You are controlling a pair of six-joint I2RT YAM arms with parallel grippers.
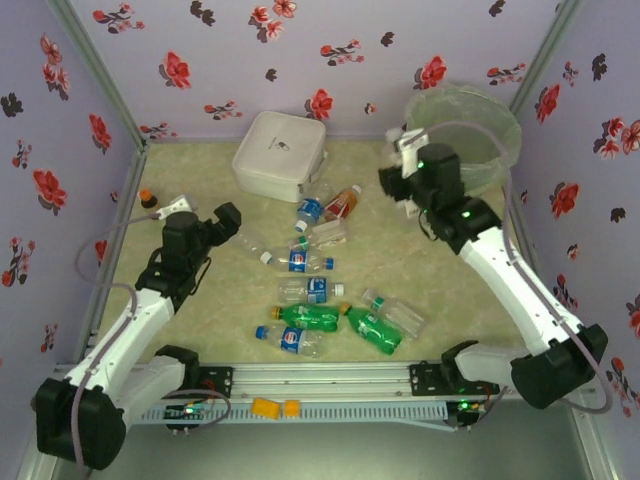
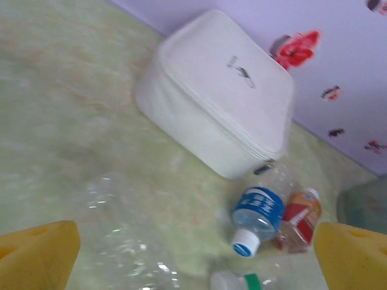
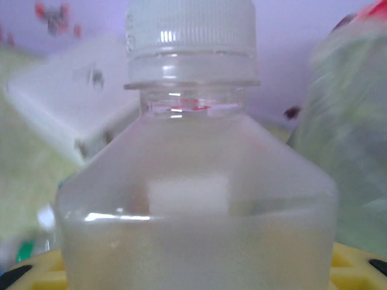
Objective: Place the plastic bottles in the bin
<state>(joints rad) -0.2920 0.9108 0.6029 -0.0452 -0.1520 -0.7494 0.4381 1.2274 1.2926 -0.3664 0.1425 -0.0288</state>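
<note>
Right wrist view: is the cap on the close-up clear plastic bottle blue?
No, the clear plastic bottle carries a white ribbed cap.

The bin point(image 1: 505, 150), a round grey-green translucent bucket lined with a clear bag, is seen upright in the far right corner. A clear bottle point(image 3: 193, 181) with a white ribbed cap is gripped by the right gripper point(image 1: 403, 165) just beside the bin's left rim. The other plastic bottles point(image 1: 312, 290) are scattered on their sides mid-table. Two green bottles point(image 1: 310, 316) lie nearest, and a red-orange bottle point(image 1: 343, 203) is pressed against a blue-labelled bottle point(image 2: 259, 211) farthest back.
</note>
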